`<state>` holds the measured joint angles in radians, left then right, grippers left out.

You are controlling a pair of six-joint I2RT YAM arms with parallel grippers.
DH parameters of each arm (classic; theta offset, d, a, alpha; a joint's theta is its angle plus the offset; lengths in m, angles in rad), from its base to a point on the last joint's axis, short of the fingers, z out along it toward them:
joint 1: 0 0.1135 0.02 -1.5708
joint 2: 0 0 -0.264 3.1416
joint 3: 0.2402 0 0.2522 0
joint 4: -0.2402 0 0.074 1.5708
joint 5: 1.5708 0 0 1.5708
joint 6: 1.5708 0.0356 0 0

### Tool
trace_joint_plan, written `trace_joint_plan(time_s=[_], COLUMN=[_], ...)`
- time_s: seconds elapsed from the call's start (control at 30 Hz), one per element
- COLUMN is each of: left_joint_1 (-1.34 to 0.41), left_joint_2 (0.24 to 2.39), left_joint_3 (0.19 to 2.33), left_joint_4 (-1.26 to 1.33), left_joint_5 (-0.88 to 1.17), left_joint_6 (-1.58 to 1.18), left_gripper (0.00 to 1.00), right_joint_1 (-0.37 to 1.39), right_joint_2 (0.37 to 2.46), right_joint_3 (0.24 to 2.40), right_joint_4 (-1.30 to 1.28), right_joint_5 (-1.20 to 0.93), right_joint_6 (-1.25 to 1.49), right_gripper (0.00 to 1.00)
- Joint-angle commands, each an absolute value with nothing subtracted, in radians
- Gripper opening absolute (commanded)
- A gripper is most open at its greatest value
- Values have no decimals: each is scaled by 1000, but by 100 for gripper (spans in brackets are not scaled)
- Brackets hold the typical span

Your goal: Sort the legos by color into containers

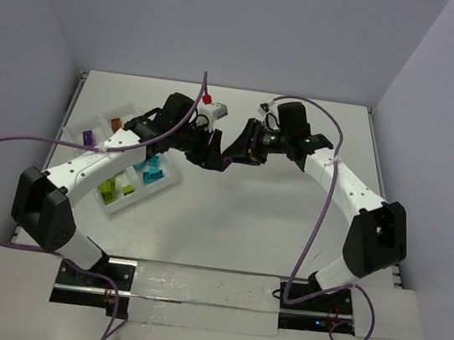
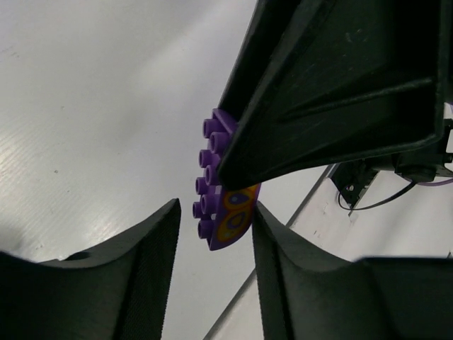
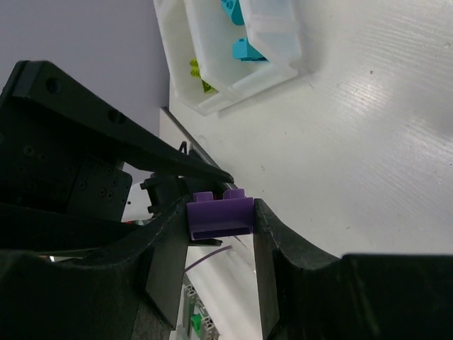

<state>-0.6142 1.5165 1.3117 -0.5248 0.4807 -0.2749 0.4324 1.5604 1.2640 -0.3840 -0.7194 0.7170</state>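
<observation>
2 grippers meet nose to nose above the matte white table (image 1: 228, 221). The right gripper (image 3: 221, 212) is clamped tight on a purple brick (image 3: 219, 216). Its 2 black, curved fingers press the brick's smooth side walls. 2 round studs show just above the grip, and a flat end wall faces the wrist camera.

The left gripper (image 2: 216, 211) stands partly open around the free end of the same brick. Its pads (image 2: 145, 269) are dark with a fine knurled texture. The pad on the stud side sits just clear of the rows of round studs. The other pad looks to touch the brick's rounded, glossy face, which carries an orange and yellow printed pattern. Whether that touch amounts to a grip cannot be told.

Ahead of the right jaws and well apart from them lies the shallow white plastic tray (image 3: 172, 42) with raised dividers. Turquoise bricks (image 3: 244, 49) lie in 1 compartment and lime green bricks (image 3: 198, 71) in the next.
</observation>
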Motion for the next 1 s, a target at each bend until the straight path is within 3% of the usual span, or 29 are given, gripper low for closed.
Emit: trace_joint_plan(time_s=[0.0,0.1,0.23,0.3,0.4,0.43,0.47,0.5,0.63,0.73,0.97], left_joint_1=[-626,-630,-632,-634,-634,-634,-634,-634,-634,-629,-577], left_joint_2=[1519,1521,1525,1525,1526,1525,1521,1516,1486,1460,1392], left_joint_3=[1355,1353,1356,1357,1356,1354,1348,1342,1315,1303,1265], left_joint_4=[-466,-460,-461,-468,-479,-482,-483,-483,-505,-537,-582], left_joint_5=[483,486,490,491,497,498,495,491,451,397,342], left_joint_6=[-271,-277,-279,-276,-276,-276,-280,-283,-290,-295,-331], left_gripper=[44,42,30,14,0,0,0,0,0,0,0], right_joint_1=[443,443,443,443,442,443,443,442,433,409,335], right_joint_2=[1559,1562,1566,1569,1568,1566,1559,1554,1532,1500,1428], right_joint_3=[1304,1302,1298,1294,1291,1288,1279,1274,1283,1294,1272], right_joint_4=[-379,-380,-377,-370,-357,-341,-329,-313,-326,-370,-459], right_joint_5=[-750,-749,-753,-753,-759,-767,-768,-769,-749,-702,-565], right_joint_6=[721,720,723,726,731,738,745,747,734,690,602], right_gripper=[0,0,0,0,1,9,32,46,79,85,89])
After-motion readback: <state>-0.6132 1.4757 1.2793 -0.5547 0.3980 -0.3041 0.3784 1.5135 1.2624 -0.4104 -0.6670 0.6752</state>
